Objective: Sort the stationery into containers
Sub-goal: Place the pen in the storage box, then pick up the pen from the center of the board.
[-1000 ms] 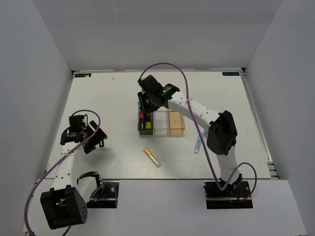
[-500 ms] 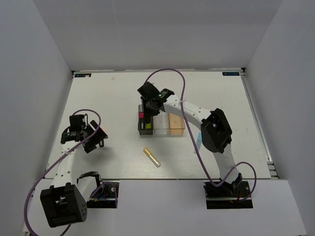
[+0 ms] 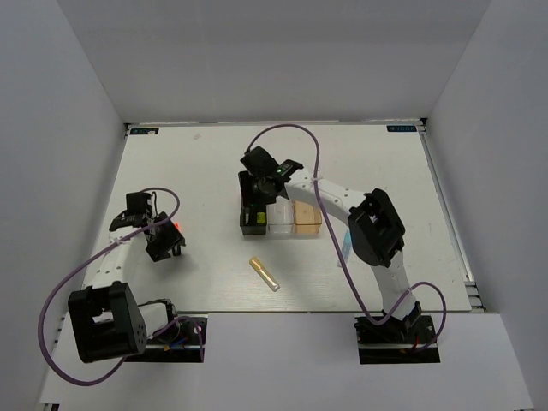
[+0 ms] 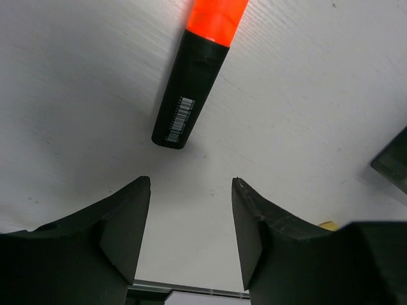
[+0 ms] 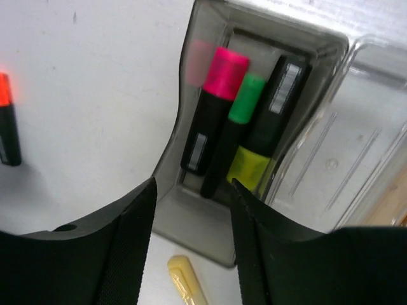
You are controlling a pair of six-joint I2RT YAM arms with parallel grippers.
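The three joined containers stand mid-table: dark grey bin, clear bin, orange bin. My right gripper hangs open and empty over the grey bin. In that bin lie a black-pink highlighter, a black-green highlighter and a dark one with a yellow end. My left gripper is open and empty just short of a black-orange highlighter lying on the table at the left. A yellow item lies in front of the bins. No blue-white roll shows.
A light blue tube lies right of the bins, partly behind the right arm. The yellow item also shows in the right wrist view. The clear bin holds nothing that I can see. White walls enclose the table.
The right gripper has turned and settled lower over the grey bin. The left arm has lowered its gripper a little, still close beside the black-orange highlighter.
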